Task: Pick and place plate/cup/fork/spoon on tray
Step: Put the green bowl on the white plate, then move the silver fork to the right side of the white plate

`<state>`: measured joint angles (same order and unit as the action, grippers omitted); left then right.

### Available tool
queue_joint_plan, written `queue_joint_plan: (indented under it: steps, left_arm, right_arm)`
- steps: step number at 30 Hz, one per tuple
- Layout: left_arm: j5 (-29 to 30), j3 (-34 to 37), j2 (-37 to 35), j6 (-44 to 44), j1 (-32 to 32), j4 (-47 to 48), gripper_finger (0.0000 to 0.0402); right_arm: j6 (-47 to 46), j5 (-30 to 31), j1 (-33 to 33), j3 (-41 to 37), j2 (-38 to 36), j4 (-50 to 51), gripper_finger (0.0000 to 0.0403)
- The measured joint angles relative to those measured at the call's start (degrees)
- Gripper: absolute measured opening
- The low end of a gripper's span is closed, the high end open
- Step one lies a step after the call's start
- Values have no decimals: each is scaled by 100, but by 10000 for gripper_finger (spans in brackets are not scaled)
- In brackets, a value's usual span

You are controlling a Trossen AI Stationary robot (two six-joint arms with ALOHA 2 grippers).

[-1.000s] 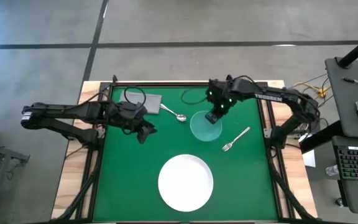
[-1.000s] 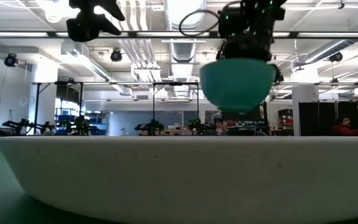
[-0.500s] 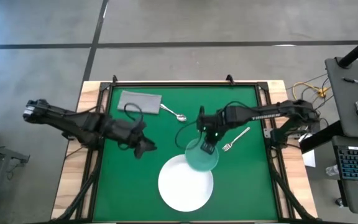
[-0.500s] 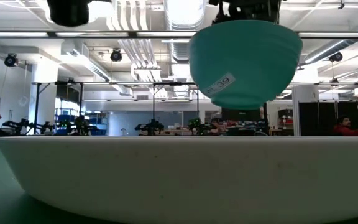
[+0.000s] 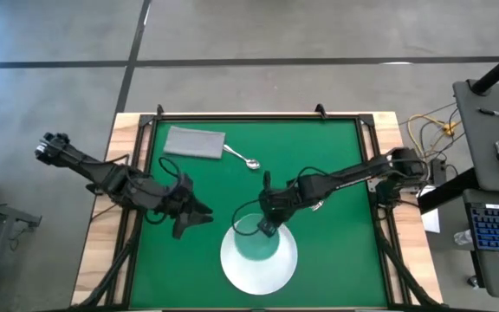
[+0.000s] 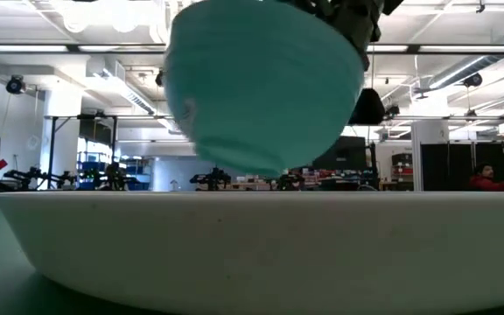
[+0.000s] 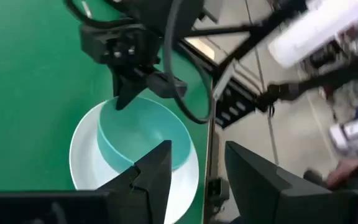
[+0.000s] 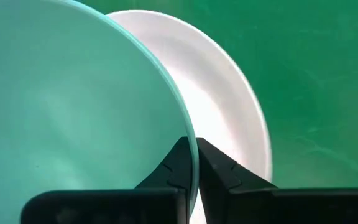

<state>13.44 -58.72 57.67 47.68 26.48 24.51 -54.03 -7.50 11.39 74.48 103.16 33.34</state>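
Note:
The teal cup [image 5: 251, 241] hangs over the white plate [image 5: 271, 270], which lies flat on the green mat near the table's near edge. My right gripper [image 5: 265, 229] is shut on the cup's rim. In the low view the cup [image 6: 261, 83] is tilted, its base above the plate's rim [image 6: 252, 236]. My left gripper [image 5: 199, 218] is open and empty, just left of the plate. The spoon [image 5: 248, 160] lies on the mat at the far middle. The fork is hidden under the right arm. My right gripper pinches the cup's rim [image 8: 190, 142] on its far-right side, one finger [image 8: 174, 163] inside the cup and one [image 8: 219, 168] outside. The fingers slant down from the table's far right. The cup hangs tilted, clear of the plate.
A grey flat rectangle [image 5: 196, 141] lies at the far left of the mat, next to the spoon. The right arm [image 5: 345, 178] stretches across the mat's right half. A black metal frame [image 5: 126, 173] borders the mat. A desk with a keyboard [image 5: 496, 230] stands beyond the right edge.
My right gripper has carried the cup from the far middle of the mat toward the near edge and a little left, until it hangs over the plate, tilted. My left gripper has moved toward the near edge, closer to the plate.

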Motion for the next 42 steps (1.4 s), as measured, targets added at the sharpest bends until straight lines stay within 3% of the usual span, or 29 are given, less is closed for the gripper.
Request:
queue_joint_plan:
  steps: [14,27,42]
  left_arm:
    - [14,58,-627,-908,395,54,134]
    - [38,111,-586,-932,393,202,134]
    - [249,111,-532,-923,391,199,134]
  right_arm:
    - [-1224,925,661,513,189,696,12]
    - [-1609,903,933,509,430,975,16]
    - [-1518,1055,1025,507,164,953,137]
